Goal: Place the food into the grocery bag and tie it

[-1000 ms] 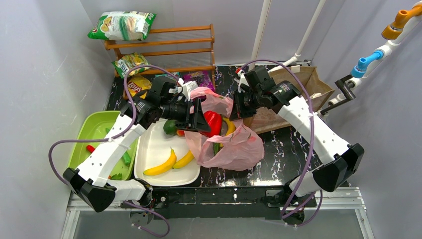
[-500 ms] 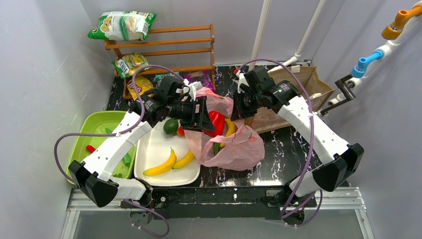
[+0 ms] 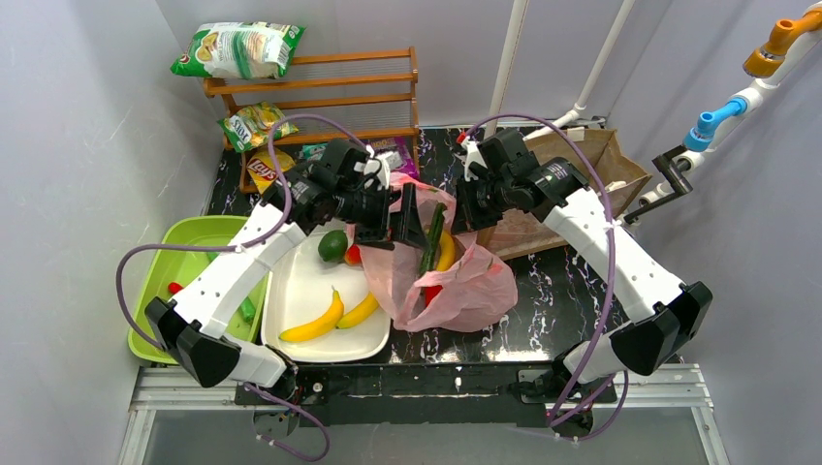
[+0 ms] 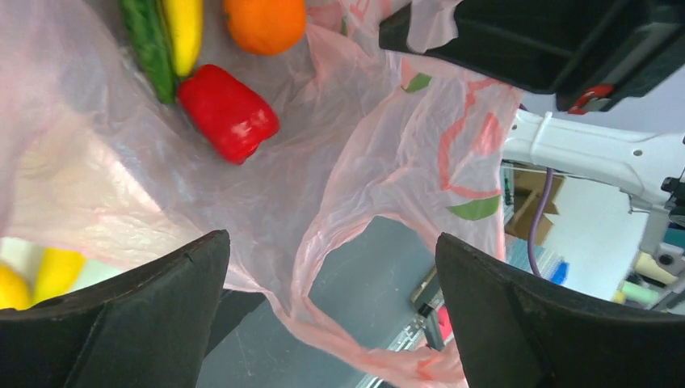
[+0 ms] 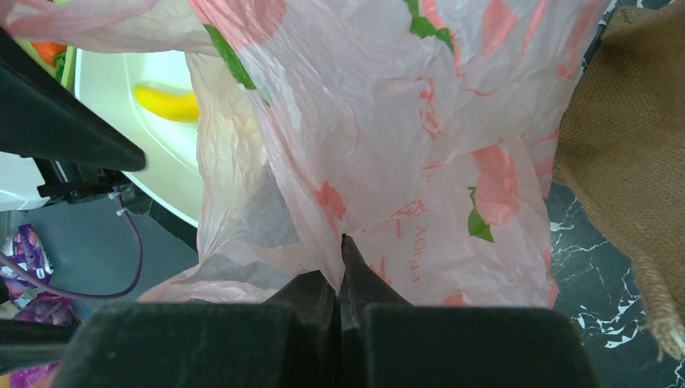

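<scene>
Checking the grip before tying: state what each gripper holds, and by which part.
Right gripper pinches the grocery bag by its upper edge; left gripper is open, holding nothing.

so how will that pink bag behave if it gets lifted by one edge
Probably floppy: the pink bag is thin, wrinkled film that sags around the right gripper pinching it. Likely to swing bottom-heavy, since the red pepper and orange lie loose inside. The film may slip or stretch.

You see grocery bag (image 3: pixel 465 286) mid-table (image 3: pixel 553 291); orange (image 4: pixel 264 23), banana (image 4: pixel 184 28) inside it. Just left of it, tray (image 3: pixel 300 281) with two bananas (image 3: pixel 315 321) on it. Behind it, toward far right, burlap bag (image 3: pixel 591 155).
</scene>
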### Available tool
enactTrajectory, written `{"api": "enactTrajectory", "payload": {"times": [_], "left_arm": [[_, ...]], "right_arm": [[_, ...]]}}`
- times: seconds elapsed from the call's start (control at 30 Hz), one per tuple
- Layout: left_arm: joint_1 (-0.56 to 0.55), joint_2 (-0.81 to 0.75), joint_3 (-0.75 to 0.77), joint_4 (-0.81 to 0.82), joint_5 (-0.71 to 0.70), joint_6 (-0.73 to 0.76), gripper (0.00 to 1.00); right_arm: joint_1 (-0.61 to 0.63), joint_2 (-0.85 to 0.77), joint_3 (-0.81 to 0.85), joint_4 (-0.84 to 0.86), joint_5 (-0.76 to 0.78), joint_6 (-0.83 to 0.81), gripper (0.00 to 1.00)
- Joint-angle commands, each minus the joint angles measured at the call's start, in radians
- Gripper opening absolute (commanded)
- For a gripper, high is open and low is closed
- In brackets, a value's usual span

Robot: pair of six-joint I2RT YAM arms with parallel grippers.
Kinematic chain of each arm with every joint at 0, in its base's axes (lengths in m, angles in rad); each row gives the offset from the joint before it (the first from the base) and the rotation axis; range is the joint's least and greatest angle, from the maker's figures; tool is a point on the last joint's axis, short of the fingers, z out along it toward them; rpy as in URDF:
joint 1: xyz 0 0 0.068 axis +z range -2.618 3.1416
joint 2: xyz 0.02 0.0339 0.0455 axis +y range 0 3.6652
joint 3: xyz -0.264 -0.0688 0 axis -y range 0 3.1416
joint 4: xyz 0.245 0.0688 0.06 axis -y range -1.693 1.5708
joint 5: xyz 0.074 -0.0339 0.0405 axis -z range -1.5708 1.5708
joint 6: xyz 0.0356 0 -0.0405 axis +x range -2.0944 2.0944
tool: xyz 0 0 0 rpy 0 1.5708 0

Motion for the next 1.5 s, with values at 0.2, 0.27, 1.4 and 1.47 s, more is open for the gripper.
{"api": "enactTrajectory", "payload": {"times": [0.2,0.27,1.4,1.47], "left_arm": [[-0.004,-0.082,0.275,-0.165,-0.341,0.214,0.98],[-0.004,-0.119,0.227,-0.134,-0.377,0.263,0.98],[0.017,-0.131,0.146,-0.082,-0.193,0.299,0.0],[0.016,-0.137,0.2,-0.11,-0.171,0.264,0.0]], "right_arm": [[-0.002,-0.048,-0.008,0.014,0.009,-0.016,0.01],[-0.002,-0.045,-0.005,0.014,0.006,-0.014,0.01],[-0.002,-0.045,0.063,0.013,0.004,0.014,0.01],[-0.002,-0.032,0.101,0.015,0.001,0.024,0.01]]}}
